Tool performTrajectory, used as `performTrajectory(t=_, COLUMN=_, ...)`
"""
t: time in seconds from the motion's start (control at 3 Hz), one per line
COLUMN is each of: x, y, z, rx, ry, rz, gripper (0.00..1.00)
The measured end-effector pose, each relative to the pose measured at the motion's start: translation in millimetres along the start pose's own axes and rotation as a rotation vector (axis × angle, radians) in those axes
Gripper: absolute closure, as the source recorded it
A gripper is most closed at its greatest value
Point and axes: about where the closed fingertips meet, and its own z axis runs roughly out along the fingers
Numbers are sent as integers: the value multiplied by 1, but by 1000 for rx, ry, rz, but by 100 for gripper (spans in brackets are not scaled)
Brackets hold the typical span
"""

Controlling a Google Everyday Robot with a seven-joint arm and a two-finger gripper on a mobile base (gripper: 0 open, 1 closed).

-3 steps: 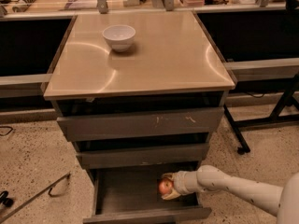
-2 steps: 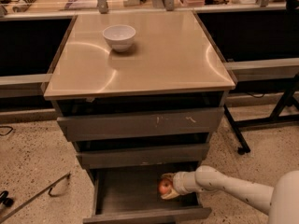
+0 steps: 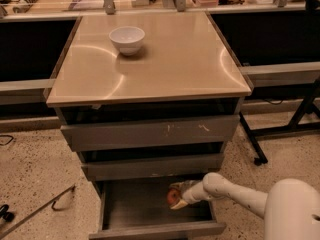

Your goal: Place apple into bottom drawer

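The bottom drawer (image 3: 135,211) is pulled open below the cabinet, a shallow grey tray. My gripper (image 3: 176,197) reaches in from the right and is shut on the apple (image 3: 173,197), a small red-orange fruit held between the fingers. The apple hangs low over the right part of the drawer's floor; I cannot tell whether it touches the floor. The white arm (image 3: 235,194) runs back to the lower right.
A white bowl (image 3: 127,38) stands on the tan cabinet top (image 3: 165,64). The scratched upper drawer front (image 3: 150,131) and middle drawer front (image 3: 152,166) are closed. A black table leg (image 3: 250,139) stands at the right. A thin metal rod (image 3: 37,209) lies on the floor at left.
The gripper with the apple has moved down into the drawer; the arm's near part has swung a little further into view at lower right.
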Motion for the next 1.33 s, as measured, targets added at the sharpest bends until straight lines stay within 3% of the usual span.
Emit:
performTrajectory(t=0.67, x=34, y=-5, z=40, rx=-21, ry=8, rz=37, gripper=100)
performTrajectory(t=1.33, x=57, y=4, z=70, rx=-74, ry=29, rz=59, gripper=100)
